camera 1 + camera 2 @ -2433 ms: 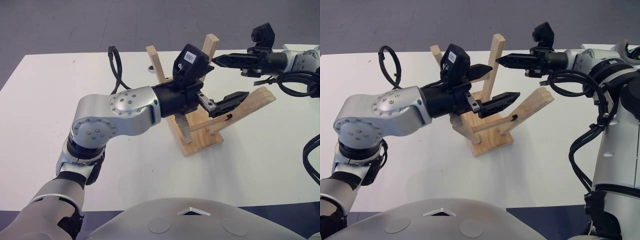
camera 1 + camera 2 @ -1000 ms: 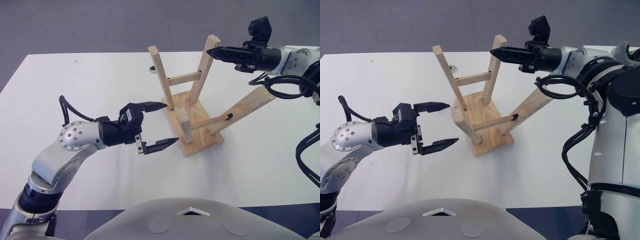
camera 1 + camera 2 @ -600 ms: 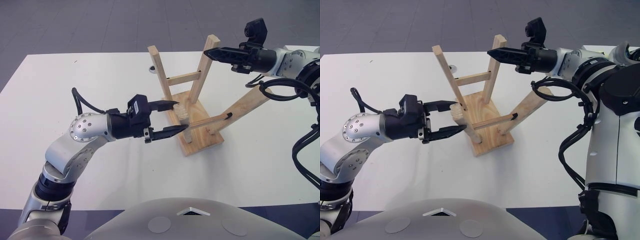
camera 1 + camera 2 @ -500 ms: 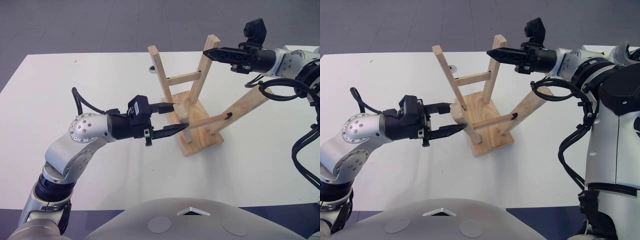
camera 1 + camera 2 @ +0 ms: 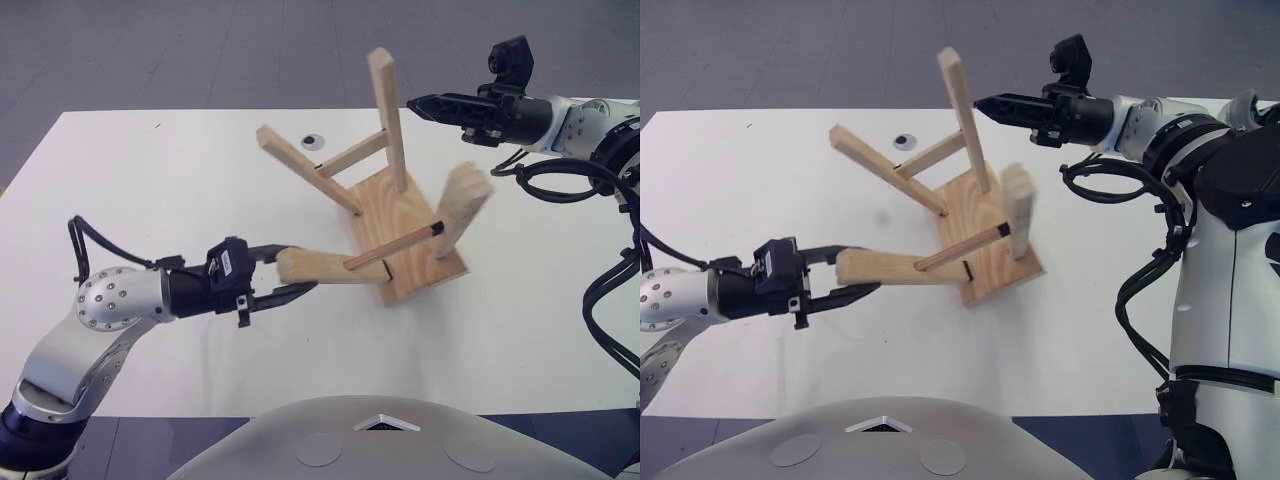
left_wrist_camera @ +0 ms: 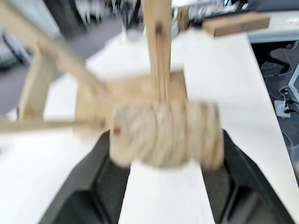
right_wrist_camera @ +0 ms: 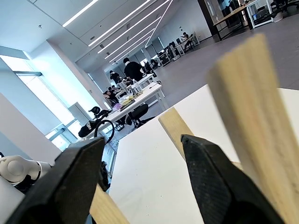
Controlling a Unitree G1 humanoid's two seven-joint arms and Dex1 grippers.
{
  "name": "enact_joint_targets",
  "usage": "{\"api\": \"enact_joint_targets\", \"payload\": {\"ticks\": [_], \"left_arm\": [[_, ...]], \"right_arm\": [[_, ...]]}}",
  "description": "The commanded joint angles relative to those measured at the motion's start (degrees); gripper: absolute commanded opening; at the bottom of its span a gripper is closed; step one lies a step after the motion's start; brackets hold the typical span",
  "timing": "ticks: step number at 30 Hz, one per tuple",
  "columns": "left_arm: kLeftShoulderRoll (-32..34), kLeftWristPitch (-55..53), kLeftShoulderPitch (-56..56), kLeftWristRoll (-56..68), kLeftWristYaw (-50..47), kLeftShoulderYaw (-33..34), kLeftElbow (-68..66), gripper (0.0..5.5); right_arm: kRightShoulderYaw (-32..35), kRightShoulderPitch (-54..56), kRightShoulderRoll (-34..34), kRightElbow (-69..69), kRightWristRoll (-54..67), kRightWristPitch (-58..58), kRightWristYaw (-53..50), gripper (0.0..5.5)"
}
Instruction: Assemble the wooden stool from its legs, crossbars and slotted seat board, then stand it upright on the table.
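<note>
The stool sits tipped on the table. One leg juts toward the left claw, which grips its end. The right claw hangs with fingers spread, just beside the tallest leg.

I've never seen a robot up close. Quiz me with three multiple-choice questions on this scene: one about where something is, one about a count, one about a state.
1. Where is the left claw?
A) around a leg's end
B) in mid-air, touching nothing
C) behind the robot

2. How many legs has the stool?
A) two
B) three
C) four

3. The right claw is:
A) open, empty
B) shut on a leg
C) shut, empty

Answers:
1 A: it clamps the lowest leg's tip.
2 C: four legs stick out from it.
3 A: its wrist view shows the fingers apart, gripping nothing.
</note>
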State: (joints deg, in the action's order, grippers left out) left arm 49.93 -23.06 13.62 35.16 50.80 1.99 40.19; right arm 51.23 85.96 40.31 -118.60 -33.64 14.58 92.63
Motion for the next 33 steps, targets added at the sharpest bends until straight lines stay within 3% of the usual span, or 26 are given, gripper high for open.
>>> {"api": "enact_joint_targets", "payload": {"ticks": [1, 8, 14, 18, 24, 31, 33], "left_arm": [[1.6, -0.8, -0.4, -0.7, 0.7, 3.2, -1.8, 2.04], [1.8, -0.4, -8.1, 1.5, 0.8, 8.8, -3.5, 2.04], [8.3, -8.9, -15.8, 13.4, 7.7, 14.1, -5.2, 2.04], [7.4, -10.7, -7.9, 14.3, 10.3, 15.5, -4.0, 2.04], [4.0, 0.2, 5.7, -0.5, 8.9, 10.0, -2.5, 2.04], [5.2, 0.2, 3.4, 0.0, 4.9, 9.7, -3.0, 2.04], [4.9, -0.7, 2.6, 1.5, 3.7, 10.3, -3.1, 2.59]], "right_arm": [[-0.8, 2.7, 0.3, -1.4, 0.6, -0.3, -0.2, 3.05], [-1.2, 2.1, 0.5, -1.4, 0.4, -1.5, -0.1, 3.05], [-1.6, 0.9, 0.0, -1.4, 1.3, -3.1, -0.2, 3.05], [-1.6, 1.2, -1.0, -1.4, 2.1, -4.0, -0.2, 3.05], [-2.3, 3.2, -1.0, -1.4, 2.9, -4.0, -0.2, 3.05], [-2.8, 3.7, -1.2, -1.4, 3.7, -3.8, -0.2, 3.05], [-2.9, 3.7, -1.3, -1.4, 4.1, -3.8, -0.2, 3.05]]}}
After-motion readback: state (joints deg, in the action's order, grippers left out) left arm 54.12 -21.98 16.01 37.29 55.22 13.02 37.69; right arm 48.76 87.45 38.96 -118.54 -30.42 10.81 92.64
